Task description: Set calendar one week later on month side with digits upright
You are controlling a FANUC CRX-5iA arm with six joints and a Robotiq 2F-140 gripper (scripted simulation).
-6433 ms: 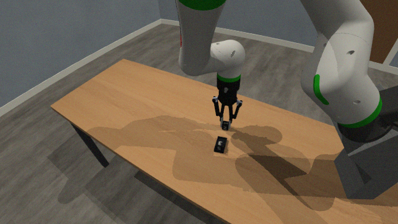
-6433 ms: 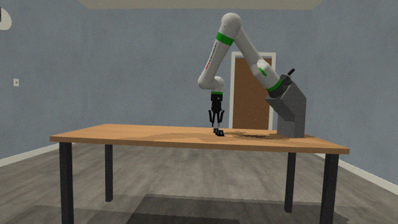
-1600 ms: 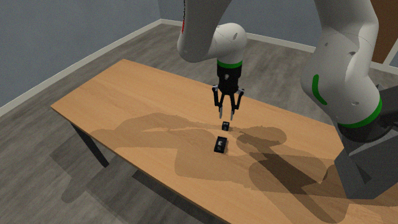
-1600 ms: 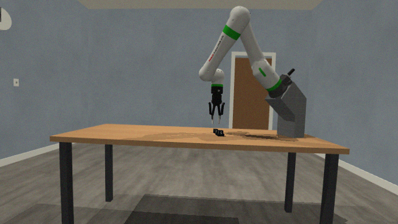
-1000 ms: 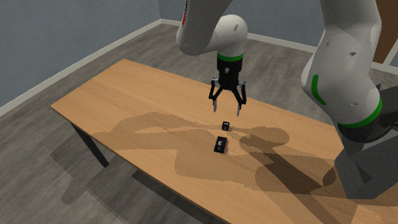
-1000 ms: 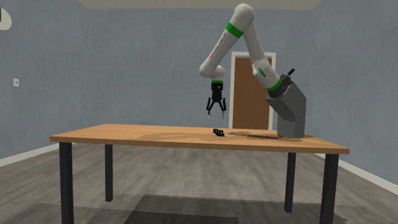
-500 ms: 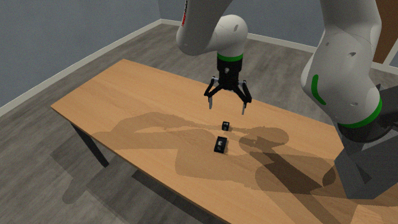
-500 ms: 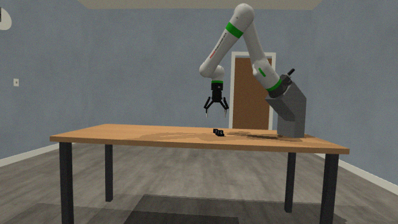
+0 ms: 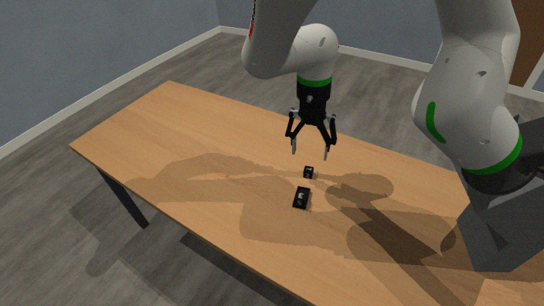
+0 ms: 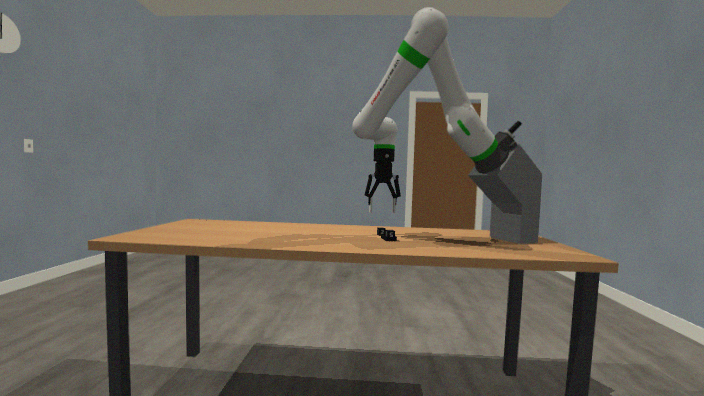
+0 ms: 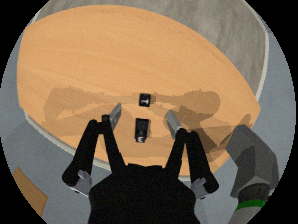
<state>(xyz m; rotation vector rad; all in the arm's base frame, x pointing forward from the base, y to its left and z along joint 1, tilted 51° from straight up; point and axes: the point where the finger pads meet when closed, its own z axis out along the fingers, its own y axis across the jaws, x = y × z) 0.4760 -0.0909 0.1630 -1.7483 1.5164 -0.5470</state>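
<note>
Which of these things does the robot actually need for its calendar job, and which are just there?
Needed:
- loose cube on the table
- tray holding the other cube
- gripper, fingers open, empty

Just there:
- wooden table
- door
- grey pedestal

Room: blue-grey walls (image 10: 200,110) with a white skirting board (image 9: 96,93) along the base. Floor (image 10: 310,310) of grey wood-look planks, with a darker rectangular patch beneath the table. 1 brown door (image 10: 440,165) in a white frame on the back wall. 1 small white wall plate (image 10: 28,145) at left. 1 wooden table (image 10: 200,240) with a light orange top on 4 black legs, crossed by broad soft shadows.
</note>
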